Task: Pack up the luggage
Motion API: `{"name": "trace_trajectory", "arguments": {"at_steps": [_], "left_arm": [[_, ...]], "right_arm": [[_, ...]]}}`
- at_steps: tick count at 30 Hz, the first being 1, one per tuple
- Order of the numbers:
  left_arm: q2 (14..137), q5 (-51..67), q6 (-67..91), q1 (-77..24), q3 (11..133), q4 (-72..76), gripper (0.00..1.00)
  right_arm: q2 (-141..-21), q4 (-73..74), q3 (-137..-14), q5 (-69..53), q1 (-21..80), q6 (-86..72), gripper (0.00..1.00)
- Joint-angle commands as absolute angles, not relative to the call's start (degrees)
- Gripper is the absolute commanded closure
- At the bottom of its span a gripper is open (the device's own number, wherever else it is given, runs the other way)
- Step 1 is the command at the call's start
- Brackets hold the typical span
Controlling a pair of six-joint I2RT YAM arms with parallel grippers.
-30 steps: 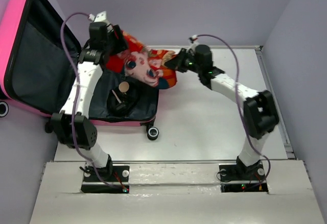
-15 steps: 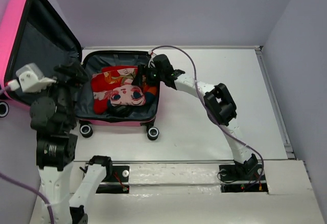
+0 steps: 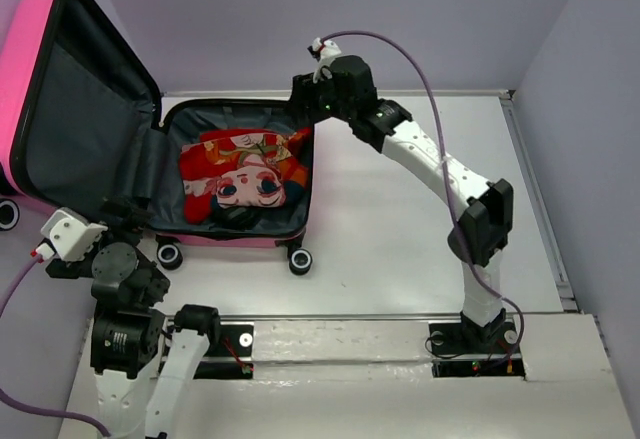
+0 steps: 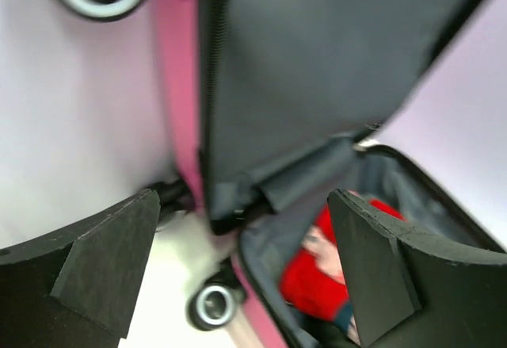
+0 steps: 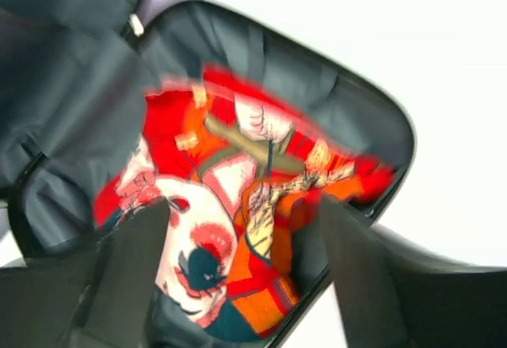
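The luggage (image 3: 30, 79) lies open in the upper left of the top view, its pink lid propped up against the left wall with the dark grey lining facing the bench (image 3: 420, 229). The lower half lies flat on the bench just right of the lid. A red floral cloth (image 3: 245, 174) with a cartoon face fills most of that lower half, and something dark shows at its lower edge. Two small black wheels (image 3: 299, 260) stick out along the case's near side, and a third sits at the far left edge. The left end effector (image 4: 242, 201) hovers at the lower left corner of the case near the hinge, fingers spread wide with nothing between them; the lid rises right in front of it. The right end effector (image 5: 244, 205) hangs above the case's upper right corner, fingers also apart and empty, looking down on the cloth. The right arm slants across the bare bench from the lower right.
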State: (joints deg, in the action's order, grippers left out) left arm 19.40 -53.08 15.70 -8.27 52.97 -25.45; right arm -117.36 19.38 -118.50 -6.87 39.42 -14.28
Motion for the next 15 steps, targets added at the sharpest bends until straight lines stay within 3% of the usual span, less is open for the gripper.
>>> {"name": "trace_trajectory", "arguments": {"at_steps": [1,3,8,11,12,15], "left_arm": [[20.3,-66.2,13.3,-8.6,49.9,-20.6,0.01],[21.5,-68.8,13.2,-8.6,49.4,-20.2,0.01],[27.8,-73.5,12.7,-8.3,43.0,-11.7,0.01],[35.7,-71.6,15.1,-3.6,45.4,-13.1,0.01],[36.9,-70.2,14.4,1.4,46.0,-11.6,0.01],[42.6,-65.1,14.6,9.9,48.5,-11.8,0.02]], "right_arm": [[-109.3,16.7,-108.7,-4.6,39.6,-11.2,0.65],[-105.0,12.4,-99.7,-5.0,39.6,-11.9,0.81],[-99.8,5.9,-88.0,-9.7,39.6,-12.7,0.78],[-98.7,4.5,-83.4,-14.9,38.8,-13.5,0.65],[-98.4,3.8,-80.6,-16.0,38.0,-13.5,0.53],[-97.6,0.8,-76.5,-21.5,35.9,-14.2,0.41]]}}
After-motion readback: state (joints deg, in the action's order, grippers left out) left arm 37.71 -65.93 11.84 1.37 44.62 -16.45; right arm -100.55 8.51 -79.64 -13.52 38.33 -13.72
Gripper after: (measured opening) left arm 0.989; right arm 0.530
